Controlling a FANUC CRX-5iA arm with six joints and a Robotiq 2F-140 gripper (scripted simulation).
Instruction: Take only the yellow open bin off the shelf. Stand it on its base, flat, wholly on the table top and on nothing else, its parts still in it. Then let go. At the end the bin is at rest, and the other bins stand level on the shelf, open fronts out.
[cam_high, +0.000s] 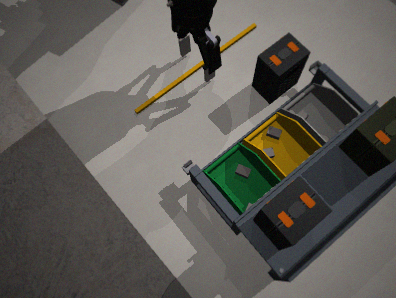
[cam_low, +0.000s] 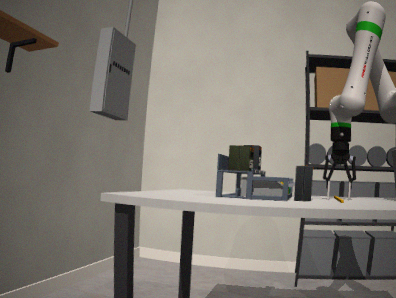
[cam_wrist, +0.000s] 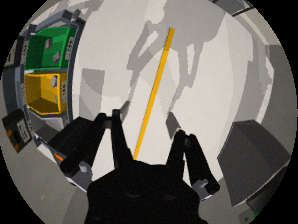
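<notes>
The yellow open bin (cam_high: 286, 141) stands on the lower level of the grey shelf (cam_high: 295, 185), between a green bin (cam_high: 241, 176) and a grey bin (cam_high: 320, 112). Two grey parts lie in it. It also shows in the wrist view (cam_wrist: 44, 92). My gripper (cam_high: 196, 61) is open and empty, above the table, astride a thin yellow rod (cam_high: 195, 68) that lies flat. The rod runs between my fingers in the wrist view (cam_wrist: 153, 92). My gripper (cam_low: 338, 192) is well apart from the shelf.
A black box with orange tabs (cam_high: 280, 66) stands on the table between my gripper and the shelf. Two more dark boxes (cam_high: 293, 211) (cam_high: 378, 135) sit on the shelf's upper level. The green bin holds one grey part.
</notes>
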